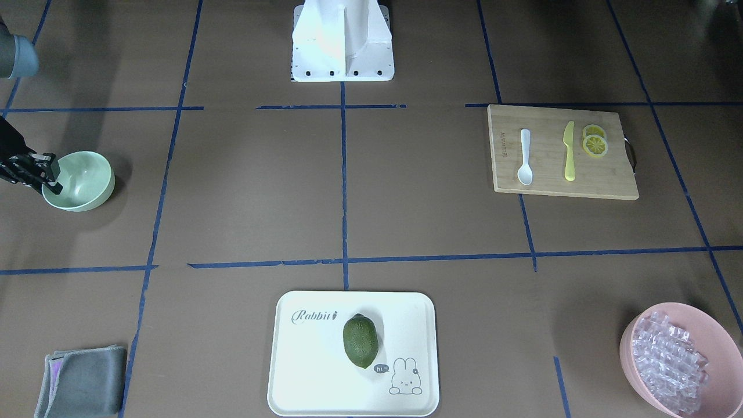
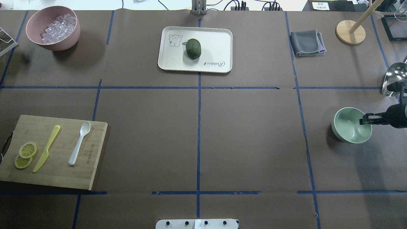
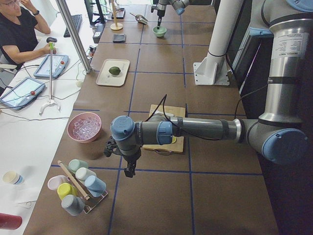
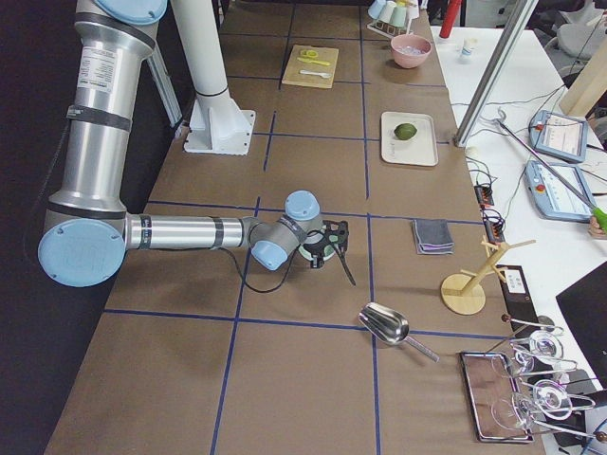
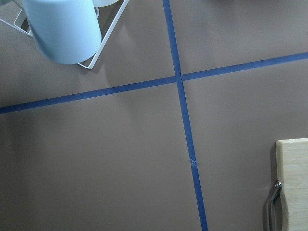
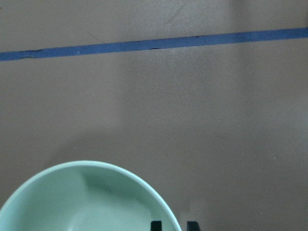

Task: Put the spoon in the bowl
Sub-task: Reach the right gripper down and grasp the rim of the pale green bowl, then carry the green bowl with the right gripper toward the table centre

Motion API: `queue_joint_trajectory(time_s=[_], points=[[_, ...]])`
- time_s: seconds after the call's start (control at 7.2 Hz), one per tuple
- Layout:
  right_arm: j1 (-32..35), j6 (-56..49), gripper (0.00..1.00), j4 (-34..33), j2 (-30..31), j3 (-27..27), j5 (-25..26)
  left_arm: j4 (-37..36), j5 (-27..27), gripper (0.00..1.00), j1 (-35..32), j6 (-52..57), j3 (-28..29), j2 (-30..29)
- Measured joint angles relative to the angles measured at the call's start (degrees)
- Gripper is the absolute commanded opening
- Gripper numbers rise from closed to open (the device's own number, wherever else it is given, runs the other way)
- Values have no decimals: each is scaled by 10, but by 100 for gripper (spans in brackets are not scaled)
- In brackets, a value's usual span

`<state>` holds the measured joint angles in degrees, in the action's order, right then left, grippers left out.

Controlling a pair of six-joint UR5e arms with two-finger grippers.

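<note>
The white spoon (image 1: 525,157) lies on the wooden cutting board (image 1: 609,183), beside the yellow knife (image 1: 569,151); it also shows in the overhead view (image 2: 79,143). The mint-green bowl (image 1: 87,180) stands upright far across the table (image 2: 348,127). My right gripper (image 1: 53,174) is at the bowl's outer side, its fingers close together across the rim; the right wrist view shows the rim (image 6: 120,171) running between the two fingertips (image 6: 156,225). My left gripper (image 3: 129,169) shows only in the exterior left view, past the board's end, and it is wide open.
Lemon slices (image 1: 595,142) lie on the board. A pink bowl (image 1: 630,342) holds clear cubes. A white tray (image 1: 302,377) carries a green fruit (image 1: 360,341). A grey cloth (image 1: 81,380), a metal scoop (image 2: 394,79) and a cup rack (image 3: 78,186) stand around.
</note>
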<state>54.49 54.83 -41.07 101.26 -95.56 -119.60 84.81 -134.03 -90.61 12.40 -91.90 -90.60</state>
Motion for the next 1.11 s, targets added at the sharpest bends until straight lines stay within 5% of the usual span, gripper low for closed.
queue_joint_trajectory(time_s=[0.69, 1.11], points=[[17, 67, 0, -28, -24, -106, -90, 0, -1, 100, 0, -2, -2, 2], [-28, 144, 0, -219, -160, -186, -65, 14, -1, 100, 0, -28, -10, 1]])
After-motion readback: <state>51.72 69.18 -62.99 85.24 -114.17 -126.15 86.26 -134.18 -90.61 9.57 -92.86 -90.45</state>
